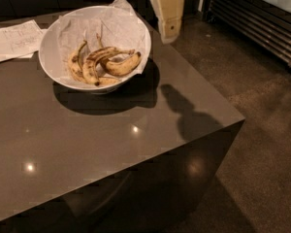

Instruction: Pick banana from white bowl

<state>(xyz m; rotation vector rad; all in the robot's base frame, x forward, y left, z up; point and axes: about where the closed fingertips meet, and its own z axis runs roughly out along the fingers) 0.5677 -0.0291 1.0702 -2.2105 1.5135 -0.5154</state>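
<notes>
The white bowl [48, 57], lined with crinkled white paper, stands on the dark table toward its back left. Several overripe bananas lie in it. The banana [94, 63] is the long one, streaked brown-black, lying in the middle with its thin stem pointing right. A plumper, cleaner yellow banana [121, 65] lies to its right and another [75, 64] to its left. My gripper [169, 18], cream-coloured, hangs at the top of the view just right of the bowl's rim, above the table's back right edge. It is not touching the bowl or any banana.
A flat white paper sheet with writing [12, 40] lies at the back left of the table [87, 144]. The table's right edge drops to a dark floor [266, 130]. A slatted metal appliance front [262, 23] stands at the far right.
</notes>
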